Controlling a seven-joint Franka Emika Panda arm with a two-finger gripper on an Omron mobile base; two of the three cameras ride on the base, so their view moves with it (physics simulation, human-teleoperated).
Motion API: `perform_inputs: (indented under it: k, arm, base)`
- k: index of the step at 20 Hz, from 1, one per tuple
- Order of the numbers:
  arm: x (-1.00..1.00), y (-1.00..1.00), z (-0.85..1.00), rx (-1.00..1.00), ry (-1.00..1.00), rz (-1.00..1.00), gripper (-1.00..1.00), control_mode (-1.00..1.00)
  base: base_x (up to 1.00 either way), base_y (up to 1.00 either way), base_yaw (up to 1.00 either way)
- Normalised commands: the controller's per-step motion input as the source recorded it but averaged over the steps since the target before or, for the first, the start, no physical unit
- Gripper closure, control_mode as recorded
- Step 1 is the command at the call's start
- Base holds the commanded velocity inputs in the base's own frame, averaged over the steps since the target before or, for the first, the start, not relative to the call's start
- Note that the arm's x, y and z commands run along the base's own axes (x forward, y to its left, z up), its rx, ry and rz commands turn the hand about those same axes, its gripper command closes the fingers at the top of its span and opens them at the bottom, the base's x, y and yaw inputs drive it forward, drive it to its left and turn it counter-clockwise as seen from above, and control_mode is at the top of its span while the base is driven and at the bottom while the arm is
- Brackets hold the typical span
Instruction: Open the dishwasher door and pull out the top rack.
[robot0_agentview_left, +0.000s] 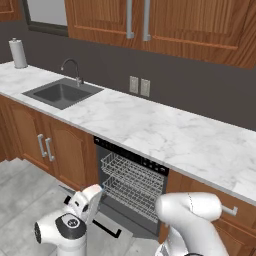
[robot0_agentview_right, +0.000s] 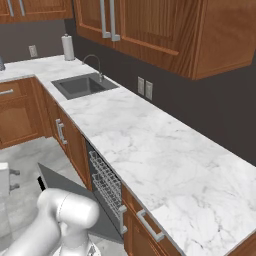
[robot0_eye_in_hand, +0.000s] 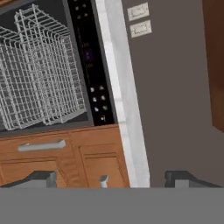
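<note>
The dishwasher door (robot0_agentview_right: 70, 192) hangs lowered, a grey panel sloping out over the floor, and its black bar handle (robot0_agentview_left: 108, 229) shows beside my hand. Inside the opening, the top rack (robot0_agentview_left: 134, 169) of white wire sits above the lower rack (robot0_agentview_left: 131, 197), both back within the cavity. In the rolled hand view the top rack (robot0_eye_in_hand: 61, 74) lies beside the black control strip (robot0_eye_in_hand: 89, 65). My gripper (robot0_agentview_right: 15, 180) hovers out past the door's outer edge, facing the opening, open with nothing between its fingers. My gripper (robot0_eye_in_hand: 111, 179) has its tips spread wide.
A marble counter (robot0_agentview_left: 165, 132) runs above the dishwasher, with a sink (robot0_agentview_left: 61, 93) and faucet to the left and a paper towel roll (robot0_agentview_left: 18, 53) at the far end. Wooden cabinet doors (robot0_agentview_left: 45, 145) and drawers (robot0_agentview_right: 145, 225) flank the opening. The lowered door juts out over the floor.
</note>
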Motion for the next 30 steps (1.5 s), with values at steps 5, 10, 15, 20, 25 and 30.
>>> perform_inputs:
  k: [5,10,15,20,25,30]
  arm:
    - [0.29,-0.53,0.83,0.10,0.09,-0.17,-1.00,-1.00]
    - [0.47,-0.64,0.45,0.01,0.01,-0.15,-1.00,-1.00]
    - [0.23,-0.51,0.06,0.00,0.00,-0.09,-1.00,-1.00]
    - [0.06,-0.36,-0.11,0.00,0.00,-0.05,-1.00,-1.00]
    - [0.00,-0.40,-0.20,0.00,0.01,0.00,-1.00,-1.00]
    - [0.00,-0.29,-0.28,0.00,0.00,0.00,-1.00,-1.00]
  base:
    - [0.00,0.00,0.00]
    - [0.00,0.00,0.00]
    - [0.00,0.00,0.00]
    - [0.00,0.00,0.00]
    - [0.00,0.00,0.00]
    - [0.00,0.00,0.00]
